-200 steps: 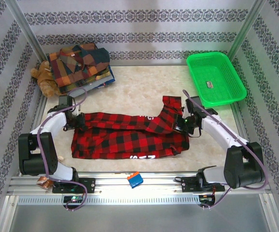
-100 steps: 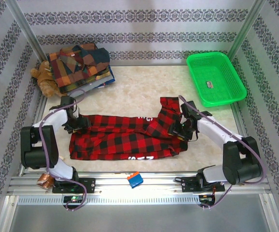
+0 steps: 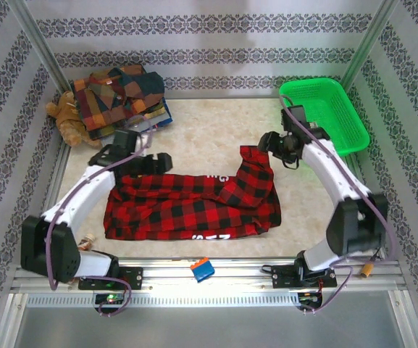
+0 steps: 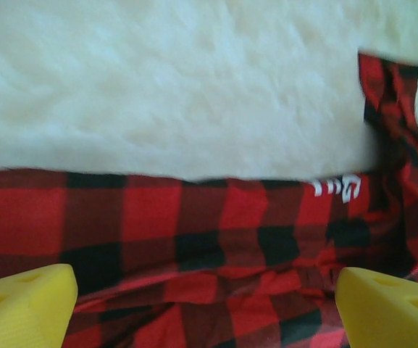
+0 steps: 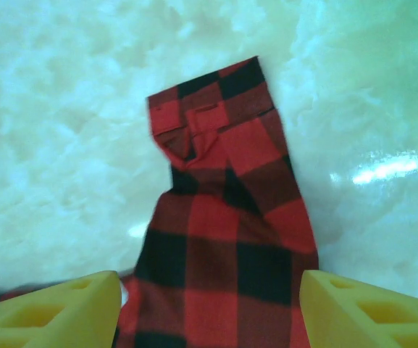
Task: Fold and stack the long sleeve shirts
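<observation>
Both left tool [image 3: 163, 161] and right tool [image 3: 266, 141] gape wide over red-and-black shirt [image 3: 187, 206], green basket [image 3: 314, 81] nearby.

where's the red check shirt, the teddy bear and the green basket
red check shirt [image 3: 187, 206], top external view, middle of its body
teddy bear [image 3: 67, 123], top external view, its torso
green basket [image 3: 335, 109], top external view, bare floor

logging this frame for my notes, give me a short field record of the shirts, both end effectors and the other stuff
red-and-black shirt: lying partly folded on the table
sleeve: angled toward the far side
folded shirts: stacked, far left corner
left end effector: open, over the shirt's far edge, holding nothing
right end effector: open, over the sleeve, holding nothing
teddy bear: left of the stack
green basket: far right
</observation>
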Motion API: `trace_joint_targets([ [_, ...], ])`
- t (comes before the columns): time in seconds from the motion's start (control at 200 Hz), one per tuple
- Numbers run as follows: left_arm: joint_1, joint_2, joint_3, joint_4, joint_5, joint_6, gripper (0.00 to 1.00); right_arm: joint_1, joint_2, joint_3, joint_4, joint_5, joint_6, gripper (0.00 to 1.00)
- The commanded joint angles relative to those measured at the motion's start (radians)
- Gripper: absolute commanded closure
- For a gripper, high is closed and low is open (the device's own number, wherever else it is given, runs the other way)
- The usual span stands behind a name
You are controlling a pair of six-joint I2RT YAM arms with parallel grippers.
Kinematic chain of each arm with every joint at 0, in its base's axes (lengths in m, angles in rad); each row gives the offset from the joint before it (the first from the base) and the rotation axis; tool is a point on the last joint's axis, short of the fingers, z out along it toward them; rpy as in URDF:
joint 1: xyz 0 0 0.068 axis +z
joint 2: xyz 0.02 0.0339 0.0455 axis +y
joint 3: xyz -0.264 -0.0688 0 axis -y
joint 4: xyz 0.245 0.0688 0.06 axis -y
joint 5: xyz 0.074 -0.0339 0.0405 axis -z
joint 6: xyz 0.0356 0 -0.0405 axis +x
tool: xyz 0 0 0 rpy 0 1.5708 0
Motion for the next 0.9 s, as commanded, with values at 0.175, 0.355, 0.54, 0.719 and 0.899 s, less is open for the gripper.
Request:
trace_joint_targets([
  [0.175,-0.093,0.169,-0.022,0.111,-0.004,-0.13,0.1,-0.01,0.334,0.172,-0.006,0.113,-0.05,0.4],
  [0.355,-0.096,0.219,-0.048,0.109,-0.03,-0.141,0.11,-0.006,0.444,0.237,0.005,0.141,-0.041,0.42],
  [0.54,-0.096,0.247,-0.084,0.127,-0.046,-0.144,0.11,0.001,0.528,0.302,0.0,0.178,-0.011,0.46],
  [0.719,-0.096,0.26,-0.11,0.149,-0.041,-0.158,0.11,0.015,0.591,0.34,-0.017,0.224,0.032,0.54],
  [0.899,-0.096,0.26,-0.128,0.174,-0.035,-0.162,0.11,0.035,0.646,0.437,-0.048,0.243,0.01,0.67],
])
